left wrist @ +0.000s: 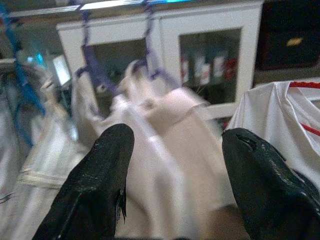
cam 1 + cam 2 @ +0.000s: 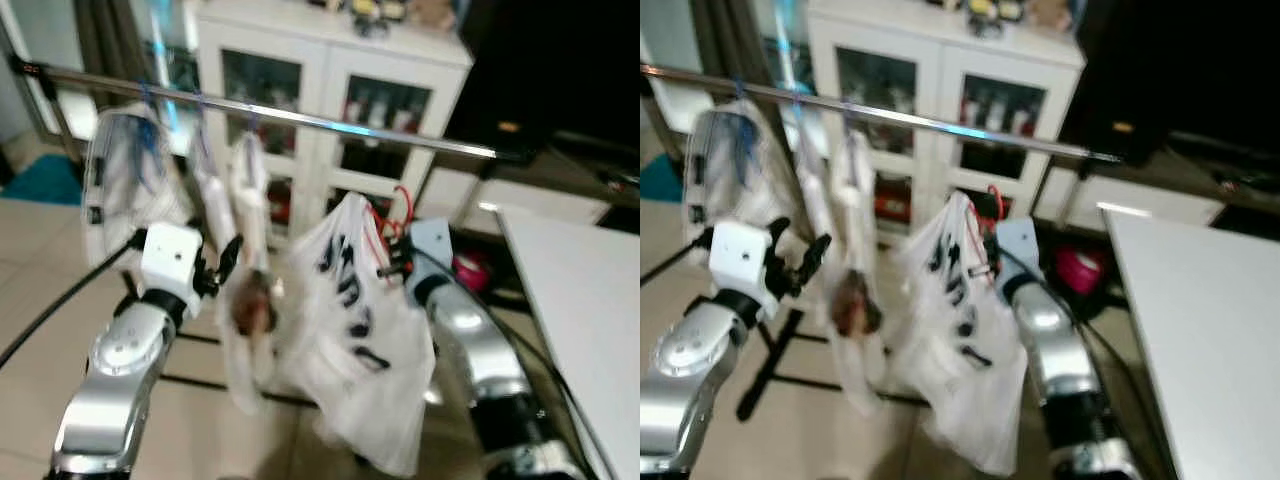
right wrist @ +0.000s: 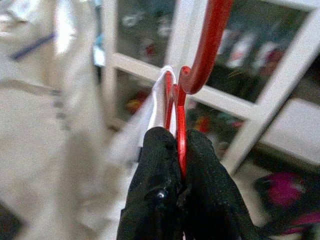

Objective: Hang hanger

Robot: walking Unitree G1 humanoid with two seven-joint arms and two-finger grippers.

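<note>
My right gripper is shut on a red hanger, whose hook curves up above the black fingers. A white shirt with black lettering hangs from that hanger, below the metal rail and apart from it. My left gripper is open, close in front of a pale garment that hangs on a purple hanger from the rail. Its two fingers stand wide apart with nothing between them.
More garments on hangers crowd the rail's left part. A white glass-door cabinet stands behind the rack. A white table lies at the right. The rack's black foot rests on the tiled floor.
</note>
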